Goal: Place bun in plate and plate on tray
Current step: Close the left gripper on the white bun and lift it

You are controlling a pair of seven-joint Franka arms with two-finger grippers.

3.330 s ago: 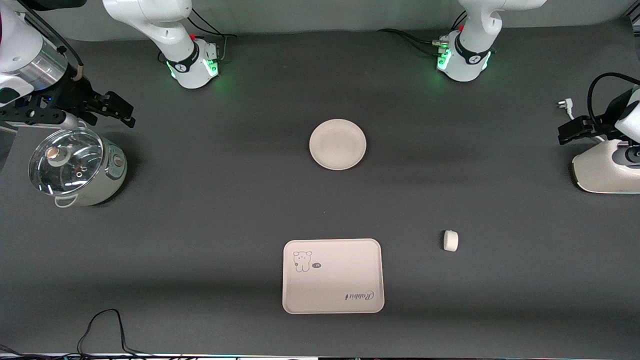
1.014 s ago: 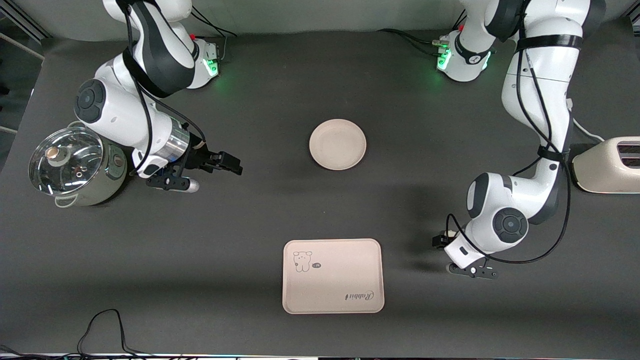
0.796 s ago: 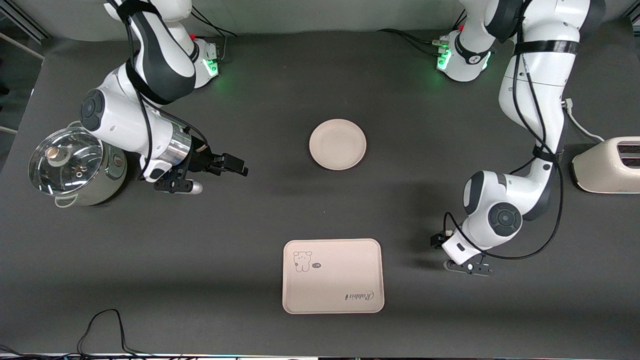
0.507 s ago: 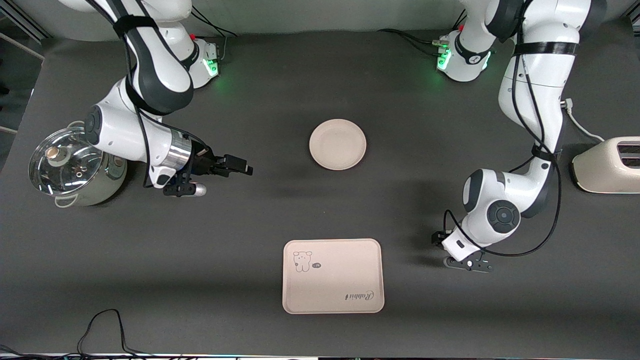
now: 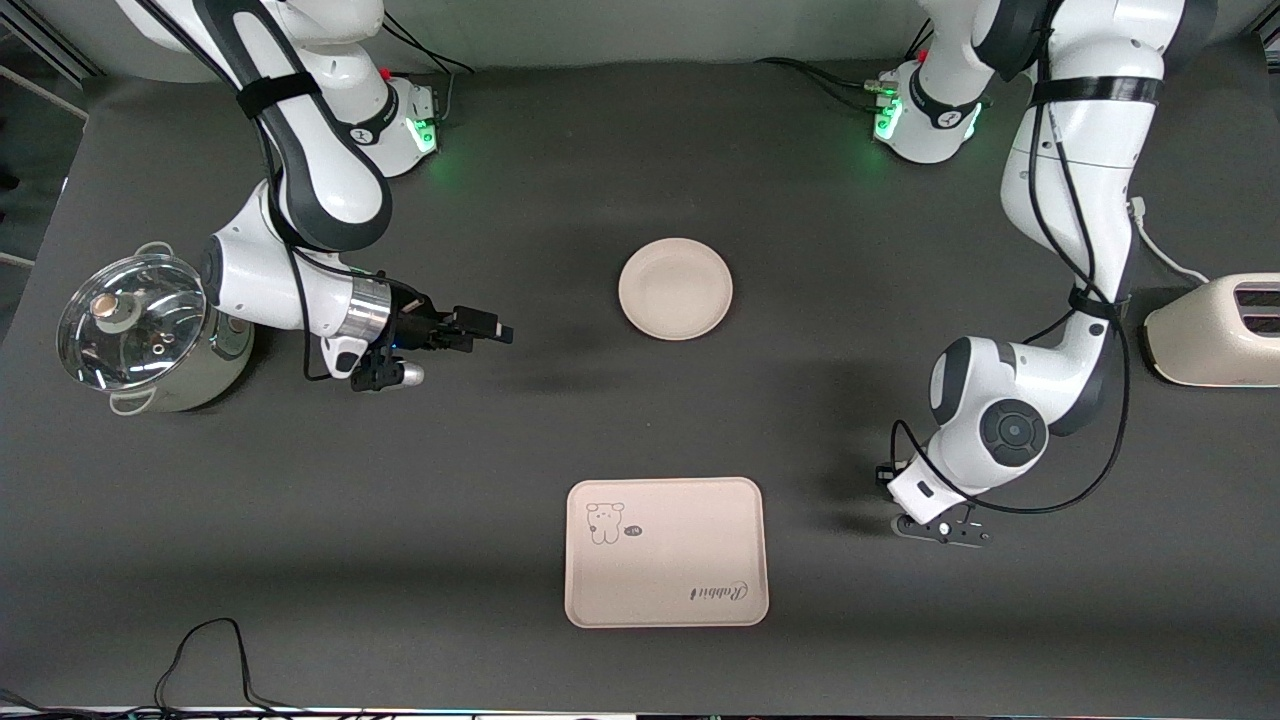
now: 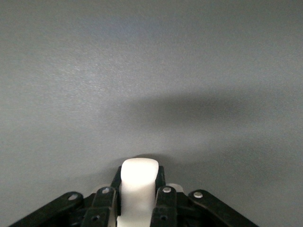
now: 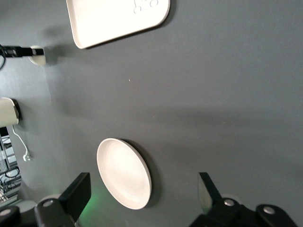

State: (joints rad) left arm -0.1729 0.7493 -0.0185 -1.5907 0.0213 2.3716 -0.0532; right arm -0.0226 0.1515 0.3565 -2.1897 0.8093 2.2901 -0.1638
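Observation:
The small white bun (image 6: 138, 187) sits between the fingers of my left gripper (image 6: 138, 174), which is shut on it low over the table, beside the tray toward the left arm's end. In the front view the left arm's wrist (image 5: 925, 490) covers both the bun and that gripper. The round cream plate (image 5: 675, 288) lies bare at mid-table. The rectangular tray (image 5: 665, 552), with its bear drawing, lies nearer the front camera than the plate. My right gripper (image 5: 492, 330) hangs open with nothing in it between the pot and the plate, its fingers pointing toward the plate (image 7: 124, 172).
A cream-white pot with a glass lid (image 5: 140, 335) stands at the right arm's end. A cream toaster (image 5: 1215, 330) stands at the left arm's end. A black cable (image 5: 205, 655) lies by the table's front edge.
My left gripper has closed on the bun. My right arm has slid away from the pot toward the plate, its gripper still open.

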